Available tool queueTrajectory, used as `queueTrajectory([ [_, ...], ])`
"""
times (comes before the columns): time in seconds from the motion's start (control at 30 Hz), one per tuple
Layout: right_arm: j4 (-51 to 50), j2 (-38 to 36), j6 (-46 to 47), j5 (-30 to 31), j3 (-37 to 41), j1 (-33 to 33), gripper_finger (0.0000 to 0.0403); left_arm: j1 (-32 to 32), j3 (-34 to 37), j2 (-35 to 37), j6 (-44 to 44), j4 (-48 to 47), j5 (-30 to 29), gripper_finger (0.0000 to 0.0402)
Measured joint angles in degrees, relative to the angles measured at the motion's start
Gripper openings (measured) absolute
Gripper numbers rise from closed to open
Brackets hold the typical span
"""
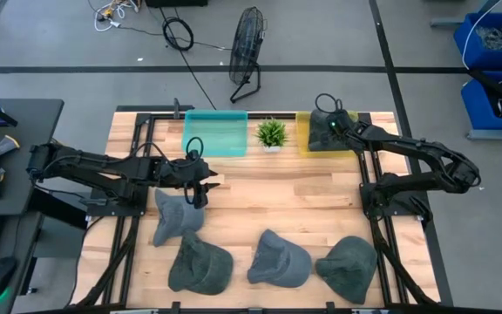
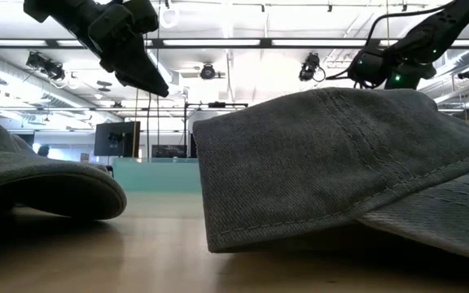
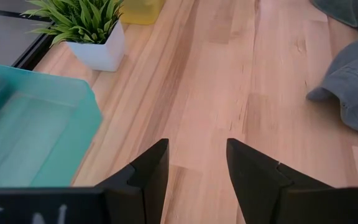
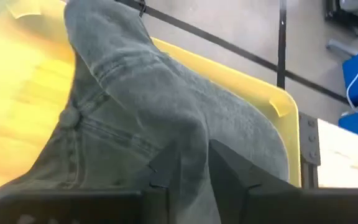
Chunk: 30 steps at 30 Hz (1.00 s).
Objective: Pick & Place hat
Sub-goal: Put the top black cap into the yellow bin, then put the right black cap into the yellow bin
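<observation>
At the upper right of the overhead frame, your right gripper hangs over the yellow bin, which sits at the back edge of the wooden table. Its wrist camera shows a grey denim hat draped inside that bin, with the two dark fingers on either side of a fold of the cloth; you cannot tell from the pictures whether they grip the cloth or have let go. Left of centre, your left gripper hovers above bare wood just beside the nearest of four more hats, its fingers partly open with nothing between them. That nearest hat lies just below the gripper in the overhead frame. Along the bottom of that frame the other three lie in a row: one at lower left, one at bottom centre and one at lower right. Across the back edge, a teal bin stands left of a small potted plant, and the yellow bin stands right of the plant. On the floor beyond the table, at top centre, a black fan stands upright.
</observation>
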<state>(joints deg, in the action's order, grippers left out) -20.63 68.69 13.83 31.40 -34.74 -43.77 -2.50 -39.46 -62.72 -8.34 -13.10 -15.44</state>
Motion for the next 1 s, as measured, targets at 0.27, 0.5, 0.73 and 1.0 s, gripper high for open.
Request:
queueTrajectory([
  [0.27, -3.87, -0.02, -1.27, -9.70, -3.67, 1.88, 0.0112, 0.02, 0.00, 0.00, -0.02, -0.01, 0.03, 0.0165],
  [0.5, -14.96, -0.02, -0.83, -11.49, -12.55, 7.52, 0.0109, -0.66, 0.02, -0.01, -1.38, 4.44, 7.38, 0.0165],
  [0.73, -28.11, -0.02, 2.85, -15.23, -22.23, 15.72, 0.0109, -3.91, 0.02, -0.02, 2.99, 6.85, 8.84, 0.0165],
  [1.0, -40.91, -0.04, 7.77, -25.88, -27.28, 25.11, 0.0109, -4.55, 0.02, -0.02, 1.91, 6.86, 8.79, 0.0165],
])
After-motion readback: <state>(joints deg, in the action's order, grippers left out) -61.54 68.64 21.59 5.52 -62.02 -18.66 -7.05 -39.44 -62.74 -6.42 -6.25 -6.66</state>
